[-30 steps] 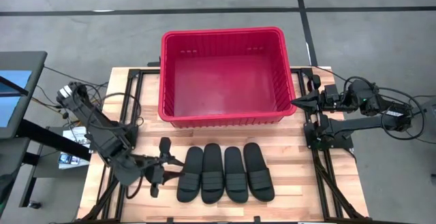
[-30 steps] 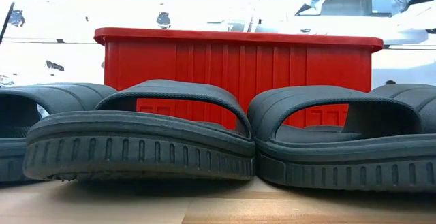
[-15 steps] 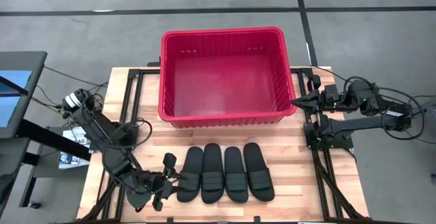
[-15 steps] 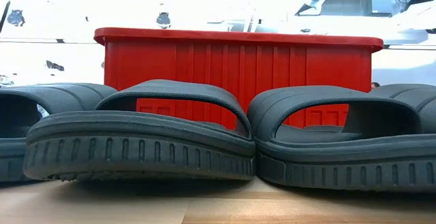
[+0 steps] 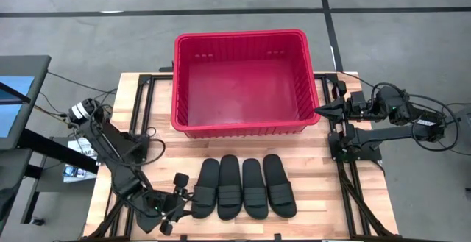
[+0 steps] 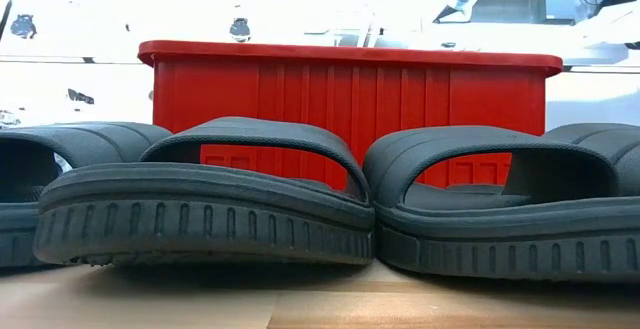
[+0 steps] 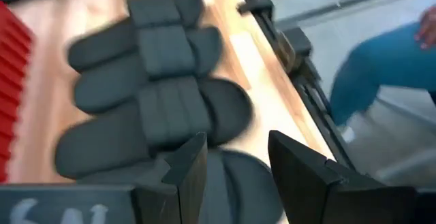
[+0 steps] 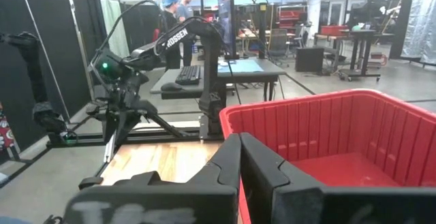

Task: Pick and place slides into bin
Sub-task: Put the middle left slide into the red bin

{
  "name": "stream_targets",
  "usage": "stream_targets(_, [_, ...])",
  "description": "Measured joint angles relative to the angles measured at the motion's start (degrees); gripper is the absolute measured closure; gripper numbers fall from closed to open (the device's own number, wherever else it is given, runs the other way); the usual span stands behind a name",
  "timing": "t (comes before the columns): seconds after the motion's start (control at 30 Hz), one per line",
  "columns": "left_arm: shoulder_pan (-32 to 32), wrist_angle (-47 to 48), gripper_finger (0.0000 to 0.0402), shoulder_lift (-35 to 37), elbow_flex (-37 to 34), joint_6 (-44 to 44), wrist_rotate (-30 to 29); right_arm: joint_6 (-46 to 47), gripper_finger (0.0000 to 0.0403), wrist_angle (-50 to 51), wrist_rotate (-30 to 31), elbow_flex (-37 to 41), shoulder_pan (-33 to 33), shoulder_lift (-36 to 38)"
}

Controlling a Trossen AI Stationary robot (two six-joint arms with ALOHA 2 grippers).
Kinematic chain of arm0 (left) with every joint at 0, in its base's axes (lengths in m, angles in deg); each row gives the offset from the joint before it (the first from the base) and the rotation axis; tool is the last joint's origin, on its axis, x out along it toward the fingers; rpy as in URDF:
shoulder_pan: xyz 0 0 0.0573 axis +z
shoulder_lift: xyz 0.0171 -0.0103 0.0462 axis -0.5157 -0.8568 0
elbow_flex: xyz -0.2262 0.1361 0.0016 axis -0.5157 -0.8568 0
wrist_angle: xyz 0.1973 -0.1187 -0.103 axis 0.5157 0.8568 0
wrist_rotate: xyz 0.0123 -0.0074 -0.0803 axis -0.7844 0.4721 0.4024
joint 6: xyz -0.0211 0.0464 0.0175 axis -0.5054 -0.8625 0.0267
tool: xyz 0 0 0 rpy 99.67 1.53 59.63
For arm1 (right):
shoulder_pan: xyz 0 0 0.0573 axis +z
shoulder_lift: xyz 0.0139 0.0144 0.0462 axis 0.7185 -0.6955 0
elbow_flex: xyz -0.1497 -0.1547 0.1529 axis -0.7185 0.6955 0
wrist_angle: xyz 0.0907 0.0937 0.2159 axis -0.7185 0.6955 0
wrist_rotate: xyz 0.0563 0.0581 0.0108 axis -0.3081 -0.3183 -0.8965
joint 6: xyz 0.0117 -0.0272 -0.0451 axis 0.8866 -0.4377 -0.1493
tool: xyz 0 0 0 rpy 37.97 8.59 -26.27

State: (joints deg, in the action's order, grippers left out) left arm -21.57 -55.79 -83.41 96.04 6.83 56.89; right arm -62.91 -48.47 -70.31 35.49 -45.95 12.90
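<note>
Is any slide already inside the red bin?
No, the high view shows the bin with a bare red floor, while all four slides lie in a row on the table in front of it.

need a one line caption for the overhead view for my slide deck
Left gripper open beside a row of four black sandals, empty red bin behind, right gripper parked shut.

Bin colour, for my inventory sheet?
Red, plainest in the high view.

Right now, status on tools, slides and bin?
Left tool open beside the leftmost of four slides, none held. Right tool shut, parked by the bin. Bin empty, nothing blocking.
</note>
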Motion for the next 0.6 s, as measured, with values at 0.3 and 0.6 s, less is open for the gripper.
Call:
stream_targets(0.3, [-0.1,-2.2,0.0252,-8.4,0.0,3.2,8.2,0.0,0.0403,0.0,0.0,0.0,0.0,0.0])
stream_targets(0.6, [-0.4,-7.8,0.0252,-14.9,0.0,3.9,13.2,0.0,0.0403,0.0,0.0,0.0,0.0,0.0])
